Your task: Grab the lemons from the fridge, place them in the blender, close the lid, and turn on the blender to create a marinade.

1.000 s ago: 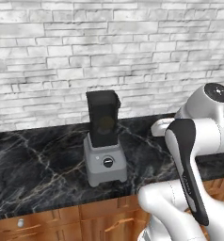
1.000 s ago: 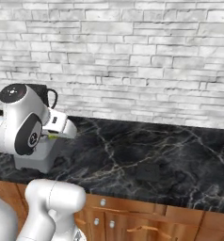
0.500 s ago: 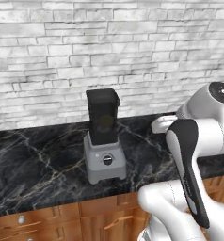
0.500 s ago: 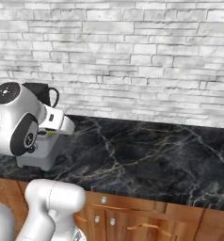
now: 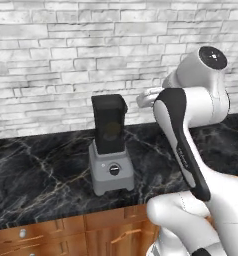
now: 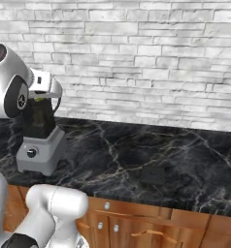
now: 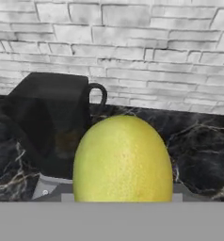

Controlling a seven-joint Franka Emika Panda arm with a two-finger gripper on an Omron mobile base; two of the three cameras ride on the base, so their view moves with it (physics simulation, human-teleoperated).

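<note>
**Lemon held beside the blender jar**

Left base view: the blender (image 5: 111,150) stands on the black marble counter (image 5: 36,170), its grey base with the round black knob (image 5: 114,170) facing forward and the dark smoky jar (image 5: 109,124) rising upright from it. A faint yellowish shape shows through the jar wall, too dim to name. The white arm (image 5: 191,125) climbs from 5 o'clock and bends at the top, and its hand reaches toward the jar's upper rim from 3 o'clock, ending just beside it. The fingertips themselves are hidden behind the wrist here. The white brick wall (image 5: 51,65) runs behind, and wooden drawers (image 5: 41,235) sit under the counter edge.

Right base view: the blender stands at 9 o'clock, with the arm's rounded joint covering the jar top. A small yellow-green patch of the lemon (image 6: 39,100) peeks out under the white hand, right above the jar. The flat black lid (image 6: 155,174) lies on the counter well apart from the blender, toward 5 o'clock from centre.

Hand view: the lemon fills the lower middle, close to the camera and sitting where the claw (image 7: 123,195) grips it, jaws spread round the fruit's width. The jar with its looped handle (image 7: 99,96) stands behind it at 10 o'clock.
</note>
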